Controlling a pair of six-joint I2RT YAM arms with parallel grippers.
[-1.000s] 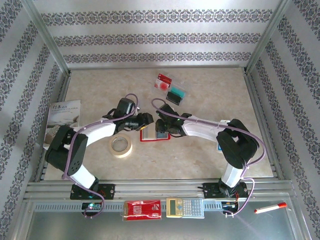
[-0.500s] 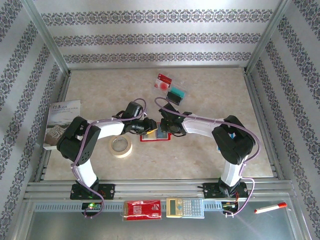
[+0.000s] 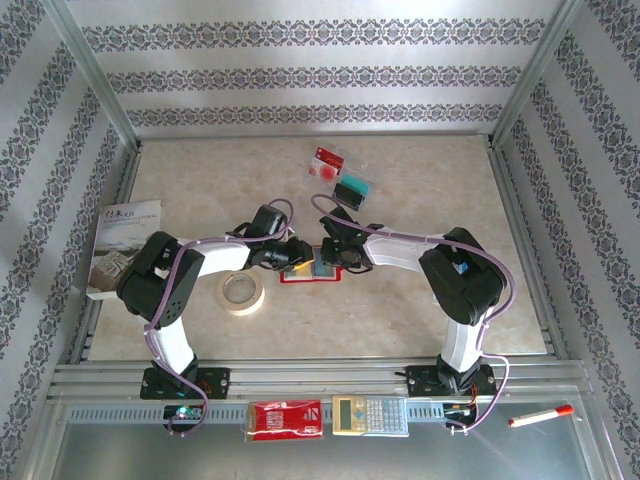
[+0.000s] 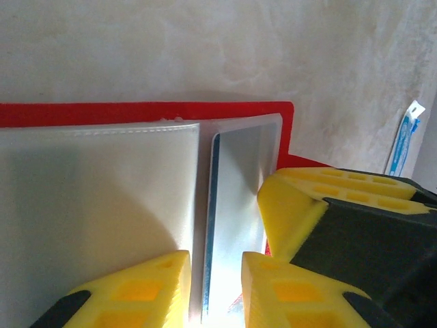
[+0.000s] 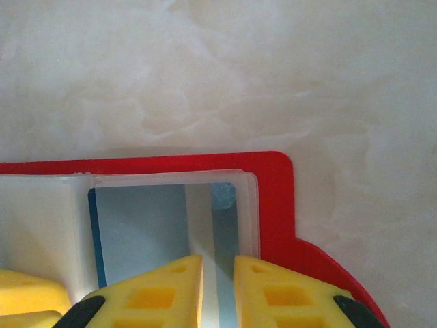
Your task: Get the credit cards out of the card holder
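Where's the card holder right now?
In the top view, the card holder lies open on the table, near its middle, just right of the tape roll and nearer the arms than the teal card.

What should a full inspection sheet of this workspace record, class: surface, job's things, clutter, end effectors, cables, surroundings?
Surface: beige marbled table, flat.
Job's things: red card holder lies open between the arms, with a blue card in its clear pocket; red-and-white card and teal-and-black card lie on the table beyond it.
Clutter: tape roll and booklet on the left; red packet, calculator and marker on the near metal ledge.
End effectors: left end effector and right end effector nearly closed over the pocket; grip unconfirmed.
Cables: purple cable along each arm.
Surroundings: patterned walls.
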